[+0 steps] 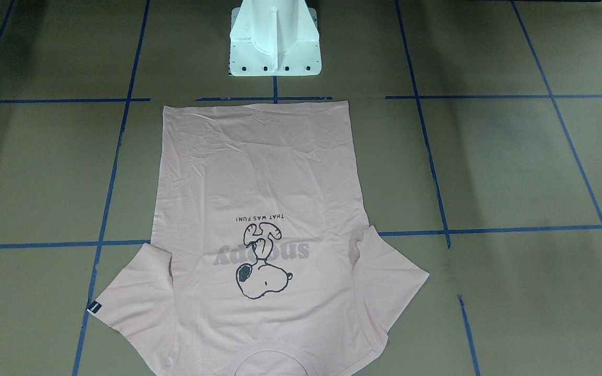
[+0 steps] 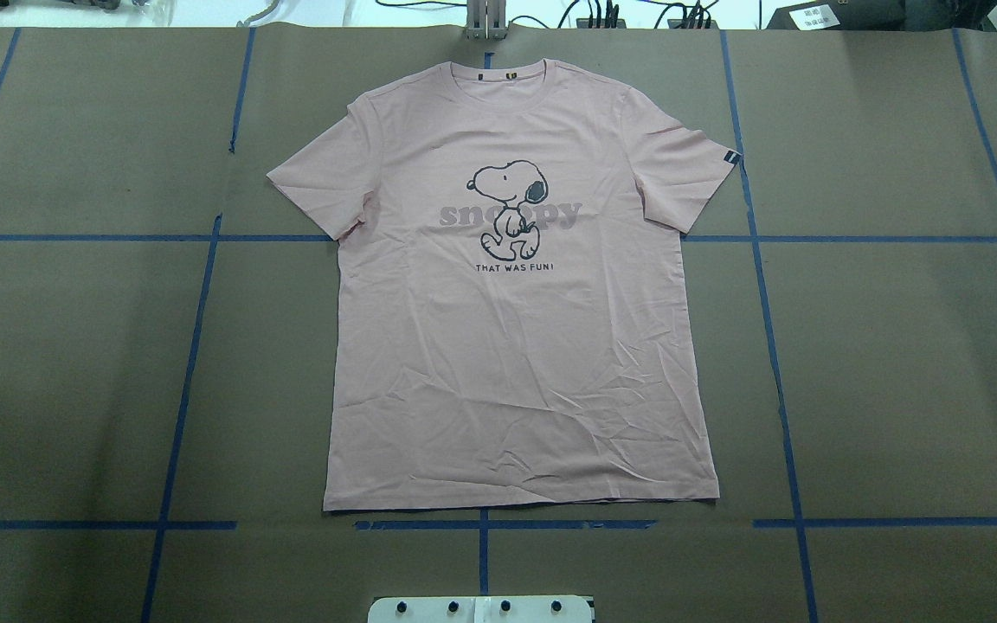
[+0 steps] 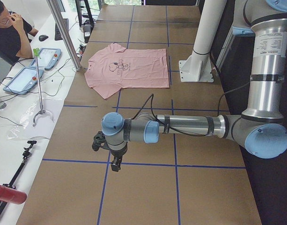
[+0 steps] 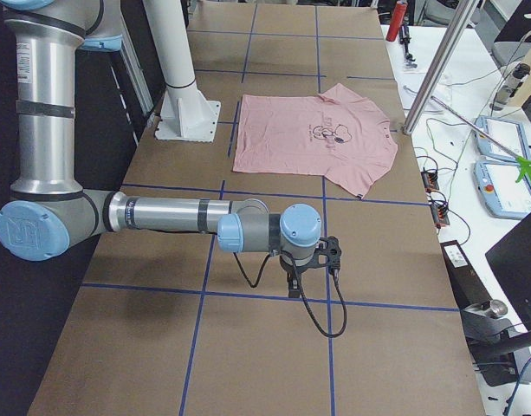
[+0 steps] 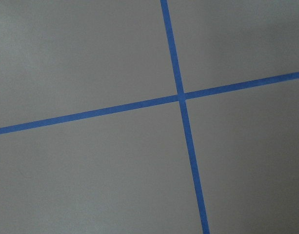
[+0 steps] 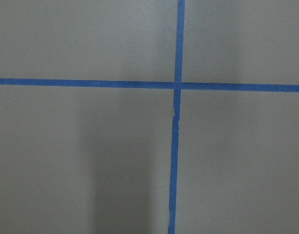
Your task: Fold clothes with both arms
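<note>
I count one T-shirt [image 2: 520, 346], two robot arms, each with one set of jaws, and one white pedestal [image 1: 275, 42], all at a single table [image 2: 897, 363] covered in brown paper and marked with a grid of blue tape lines [image 2: 775, 363].

The T-shirt is pale pink with short sleeves. It lies flat and front-up in the middle of the table, with its hem just beside the pedestal and its collar at the far edge, away from the robot. Both sleeves are spread out to the sides. One of them carries a small black sleeve tag [image 2: 730, 158]. The chest print is a black-outlined cartoon dog over grey "snoopy" lettering, with "THAT WAS FUN!" in small black letters beneath. The lower half is lightly creased.

The left arm [image 3: 180, 126] and the right arm [image 4: 178, 215] each reach out low over bare table, well apart from the T-shirt. The left arm's jaws and the right arm's jaws point down and hold nothing (only the side views show them, so I cannot tell whether they are apart or together). Each wrist view shows only brown paper and one crossing of tape lines.
</note>
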`<action>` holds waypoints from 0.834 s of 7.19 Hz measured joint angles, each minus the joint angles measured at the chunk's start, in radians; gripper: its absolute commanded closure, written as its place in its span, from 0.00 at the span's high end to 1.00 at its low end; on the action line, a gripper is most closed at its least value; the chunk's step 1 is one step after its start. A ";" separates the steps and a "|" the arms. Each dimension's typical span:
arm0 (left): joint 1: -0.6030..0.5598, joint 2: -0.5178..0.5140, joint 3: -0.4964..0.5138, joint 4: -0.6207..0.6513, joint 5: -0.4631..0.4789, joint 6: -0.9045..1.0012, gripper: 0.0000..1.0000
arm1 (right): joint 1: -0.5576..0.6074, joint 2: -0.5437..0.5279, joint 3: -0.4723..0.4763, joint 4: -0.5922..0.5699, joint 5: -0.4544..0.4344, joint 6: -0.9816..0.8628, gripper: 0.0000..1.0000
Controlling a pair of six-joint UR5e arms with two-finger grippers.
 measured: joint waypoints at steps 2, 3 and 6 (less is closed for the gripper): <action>0.000 0.004 -0.020 -0.003 0.000 0.000 1.00 | -0.001 0.019 0.001 -0.001 -0.006 0.006 1.00; 0.002 -0.004 -0.040 -0.006 0.001 -0.001 1.00 | -0.010 0.052 -0.002 0.004 -0.005 0.012 1.00; 0.018 -0.111 -0.108 -0.041 -0.016 -0.005 1.00 | -0.134 0.254 -0.057 0.013 -0.033 0.020 1.00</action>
